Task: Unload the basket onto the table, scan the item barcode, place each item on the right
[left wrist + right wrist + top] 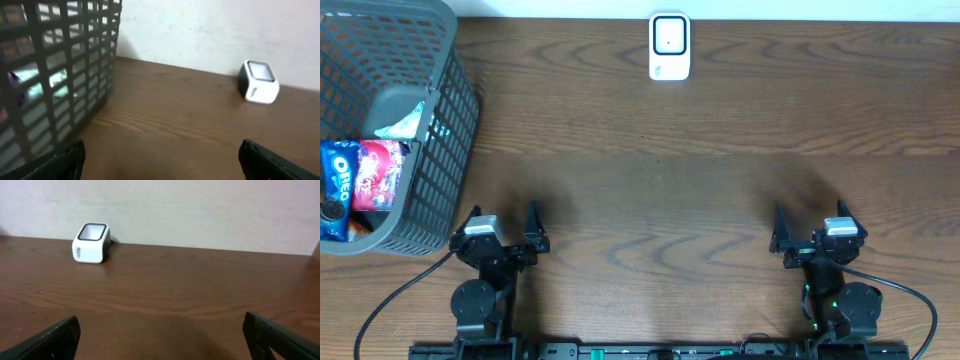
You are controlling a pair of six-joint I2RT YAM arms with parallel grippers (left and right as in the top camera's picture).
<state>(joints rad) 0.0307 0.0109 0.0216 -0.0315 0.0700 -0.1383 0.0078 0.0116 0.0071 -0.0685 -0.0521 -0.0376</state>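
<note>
The brown wooden table [720, 200] is smooth, with wavy grain and a soft shine. The grey plastic grid basket [450, 140] looks matt. The small white plastic scanner box [669, 46] is smooth and a bit glossy. The blue Oreo packet [338, 172] and the red snack packet [380, 170] are shiny and crinkly.

A mock shop checkout on a wooden table [670, 200]: white barcode scanner [669, 46], grey basket [452, 140] of snack packets [365, 172].

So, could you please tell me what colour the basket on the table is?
The basket is dark grey, with an open grid of mesh walls. The overhead view shows it best.
</note>
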